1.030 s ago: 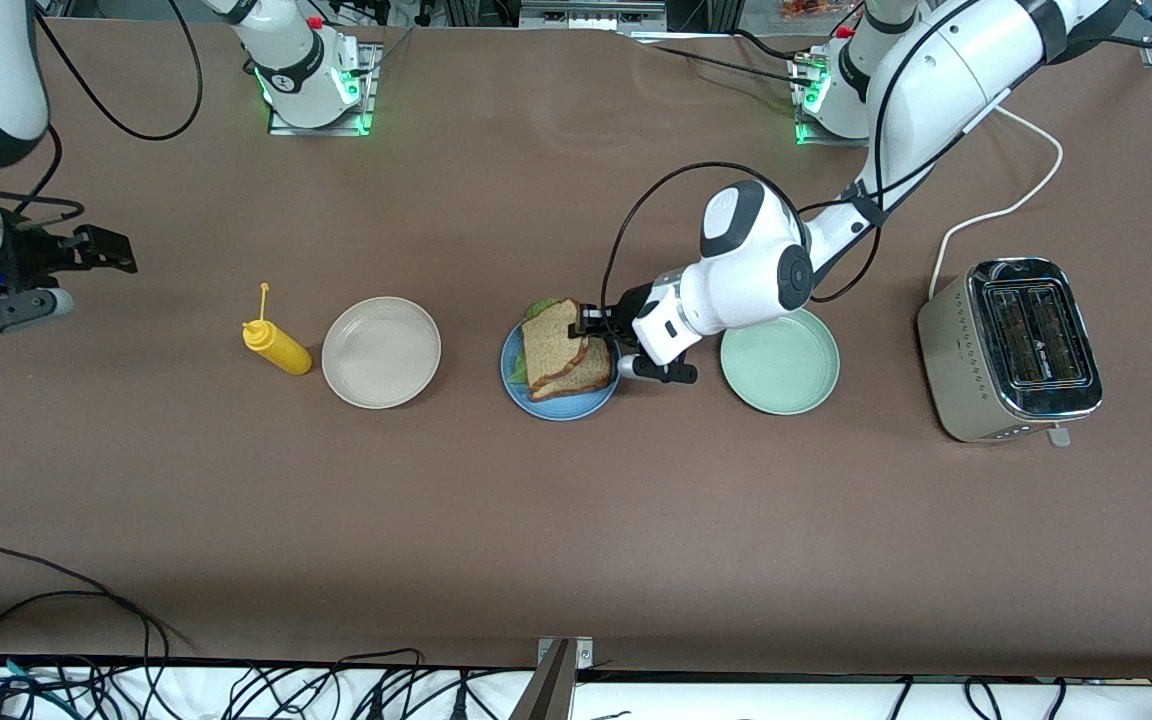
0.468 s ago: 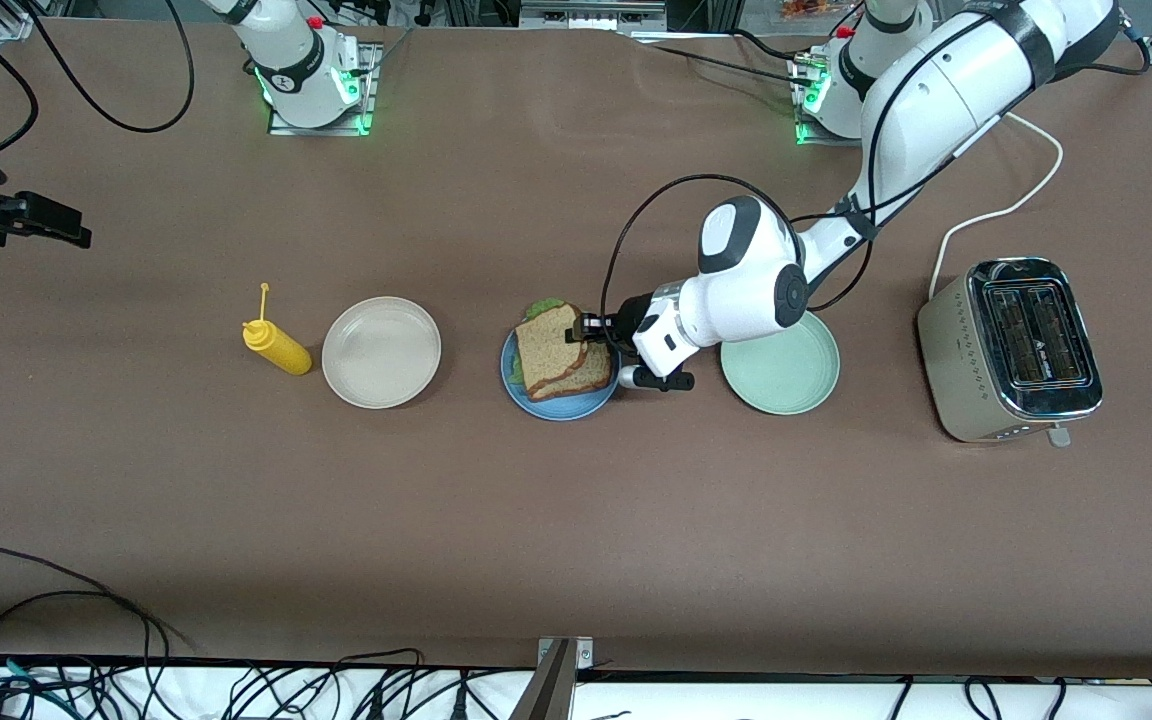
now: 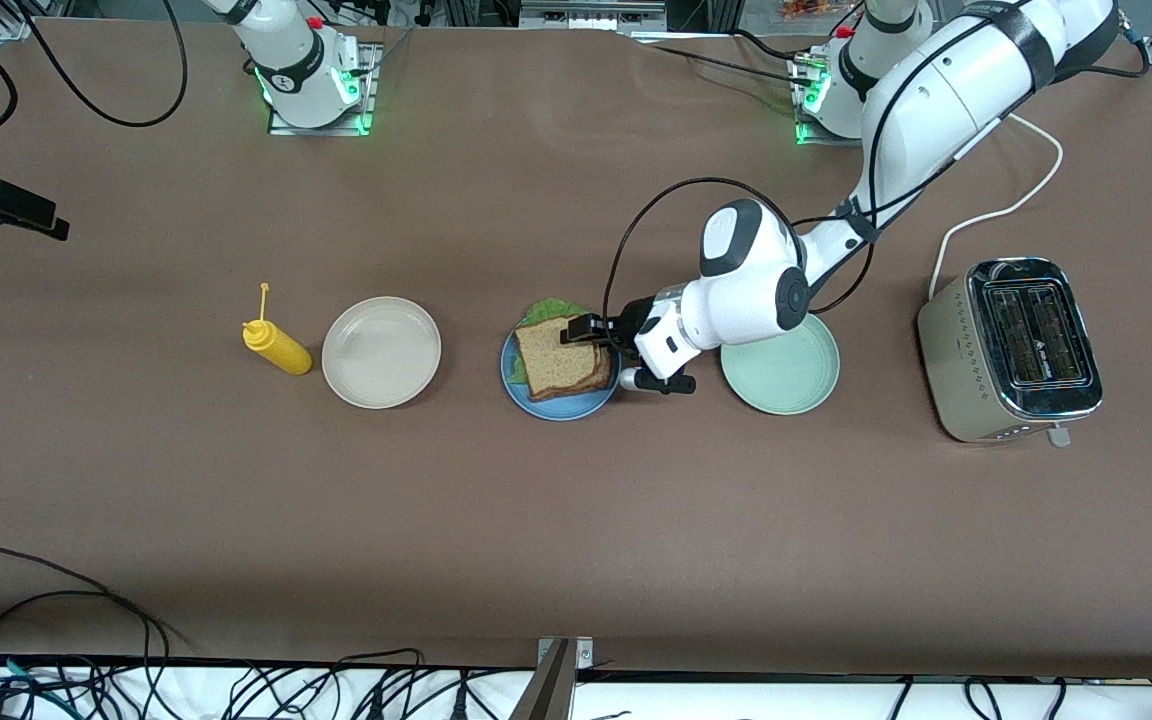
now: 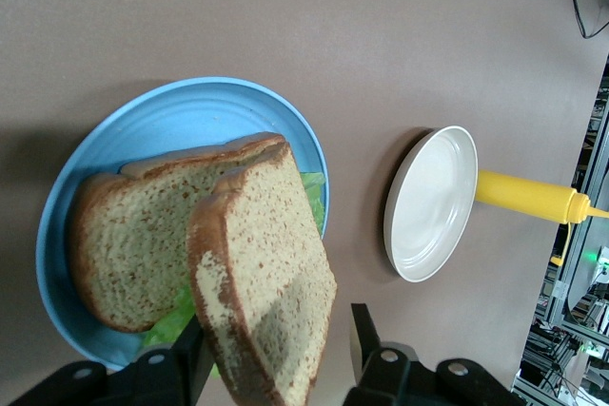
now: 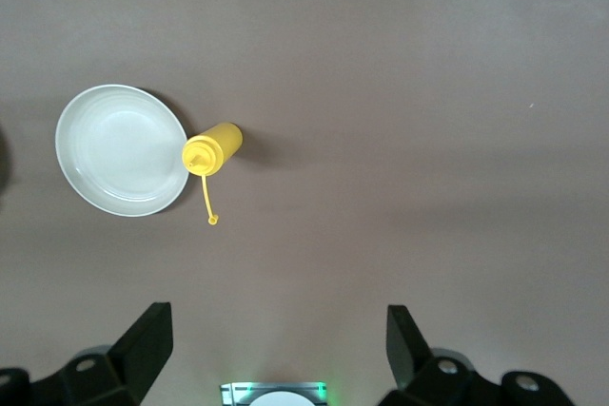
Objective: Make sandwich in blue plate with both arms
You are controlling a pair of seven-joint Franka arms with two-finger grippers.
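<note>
a: left tool (image 3: 576, 331) state?

b: fingers (image 4: 371, 349) spread wide, one on each side of the top bread slice (image 4: 262, 278), which leans between them with space to spare. nothing is clamped. the tool sits over the rim of the blue plate (image 3: 561, 408), at the edge toward the left arm's end of the tabletop (image 3: 576, 520).

a: the sandwich (image 3: 562, 358) itself?

b: two brown wholegrain slices with dark crust. the lower slice (image 4: 128, 244) lies flat in the blue plate; the top one is tilted, its raised edge at the tool, and overlaps the lower slice only partly. ruffled green lettuce (image 4: 171, 322) shows under the bread and pokes out at the plate edge farther from the front camera.

a: right tool (image 5: 276, 354)?

b: fingers wide apart, holding nothing, up over bare tabletop at the right arm's end. that arm waits. the yellow squeeze bottle (image 3: 277, 346) and the beige plate (image 3: 381, 352) lie just beside each other below it, between it and the blue plate.

a: surface, surroundings?

b: plain brown tabletop. pale green plate (image 3: 781, 365) under the left arm's wrist, empty. silver toaster (image 3: 1011, 348) near the left arm's end, white cord running from it. green lights at both arm bases; black cables along the near edge.
</note>
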